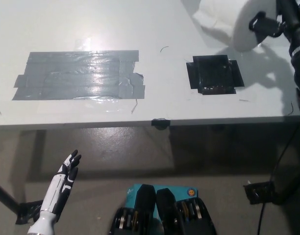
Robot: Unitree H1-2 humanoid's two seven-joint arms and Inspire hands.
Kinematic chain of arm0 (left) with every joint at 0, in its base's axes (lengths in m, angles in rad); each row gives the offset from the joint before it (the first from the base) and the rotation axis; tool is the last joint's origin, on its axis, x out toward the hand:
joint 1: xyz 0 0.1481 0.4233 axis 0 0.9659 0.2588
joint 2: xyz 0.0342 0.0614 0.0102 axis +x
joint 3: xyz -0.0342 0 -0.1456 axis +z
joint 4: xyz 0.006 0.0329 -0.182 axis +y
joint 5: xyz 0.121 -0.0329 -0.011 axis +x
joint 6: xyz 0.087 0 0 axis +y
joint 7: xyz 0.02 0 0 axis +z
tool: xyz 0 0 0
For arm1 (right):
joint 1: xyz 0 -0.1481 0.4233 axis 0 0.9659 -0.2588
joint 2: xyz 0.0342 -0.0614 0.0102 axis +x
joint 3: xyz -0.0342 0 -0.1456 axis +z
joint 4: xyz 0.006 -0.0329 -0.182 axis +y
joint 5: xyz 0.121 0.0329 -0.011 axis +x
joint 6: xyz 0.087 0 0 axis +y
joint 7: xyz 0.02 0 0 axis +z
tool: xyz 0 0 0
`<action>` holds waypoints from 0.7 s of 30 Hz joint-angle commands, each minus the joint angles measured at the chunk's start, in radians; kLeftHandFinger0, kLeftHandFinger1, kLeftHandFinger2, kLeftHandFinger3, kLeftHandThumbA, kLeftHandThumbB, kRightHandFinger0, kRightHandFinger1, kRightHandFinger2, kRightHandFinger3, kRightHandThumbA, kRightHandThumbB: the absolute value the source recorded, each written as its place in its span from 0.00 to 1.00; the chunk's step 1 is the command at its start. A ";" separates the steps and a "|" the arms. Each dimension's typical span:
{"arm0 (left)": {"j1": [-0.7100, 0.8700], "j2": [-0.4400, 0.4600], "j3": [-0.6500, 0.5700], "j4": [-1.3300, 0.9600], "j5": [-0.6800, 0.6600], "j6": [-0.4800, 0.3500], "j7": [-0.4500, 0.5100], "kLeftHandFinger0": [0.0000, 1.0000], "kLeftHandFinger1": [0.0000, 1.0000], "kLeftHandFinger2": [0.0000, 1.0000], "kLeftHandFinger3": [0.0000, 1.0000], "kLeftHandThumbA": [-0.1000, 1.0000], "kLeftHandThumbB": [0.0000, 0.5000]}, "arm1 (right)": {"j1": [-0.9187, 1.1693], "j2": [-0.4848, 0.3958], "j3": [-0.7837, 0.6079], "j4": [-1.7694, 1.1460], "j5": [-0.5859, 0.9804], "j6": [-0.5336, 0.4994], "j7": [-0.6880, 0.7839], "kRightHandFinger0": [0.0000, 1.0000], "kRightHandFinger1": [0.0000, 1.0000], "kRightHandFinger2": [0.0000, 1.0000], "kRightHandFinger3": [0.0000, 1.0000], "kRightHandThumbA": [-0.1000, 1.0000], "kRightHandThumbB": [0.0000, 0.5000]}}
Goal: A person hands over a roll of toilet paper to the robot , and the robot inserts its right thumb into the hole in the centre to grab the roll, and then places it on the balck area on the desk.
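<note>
Beyond the black taped square (214, 74), toward the far right of the pale desk (155, 29), a white roll of toilet paper (250, 22) hangs above the surface. Its round flat end faces mostly to the picture's right, so its long axis runs roughly left to right. A loose sheet trails from it to the picture's left. The black right hand (267, 23) holds the roll, part of it pressed against the roll's flat face; the centre hole is hidden. Left of the black square lies a wide grey tape patch (79, 76). Well below the desk edge, the white left hand (67, 169) rests, fingers extended and slightly apart, holding nothing.
</note>
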 commanded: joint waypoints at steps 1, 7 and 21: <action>-0.003 0.013 -0.001 -0.016 0.006 -0.024 0.013 1.00 1.00 1.00 1.00 1.00 1.00 | -0.027 -0.020 0.039 0.058 -0.030 -0.137 -0.003 0.09 0.43 0.71 0.81 0.00 0.31; -0.009 0.014 0.002 -0.022 -0.001 -0.017 0.010 1.00 1.00 1.00 1.00 1.00 1.00 | -0.018 -0.018 0.096 0.153 -0.057 -0.182 -0.013 0.00 0.51 0.94 0.88 0.00 0.35; -0.009 0.016 -0.002 -0.017 0.009 -0.020 0.012 1.00 1.00 1.00 1.00 1.00 1.00 | -0.022 -0.034 0.176 0.236 -0.111 -0.184 0.009 0.05 0.59 0.95 0.99 0.00 0.29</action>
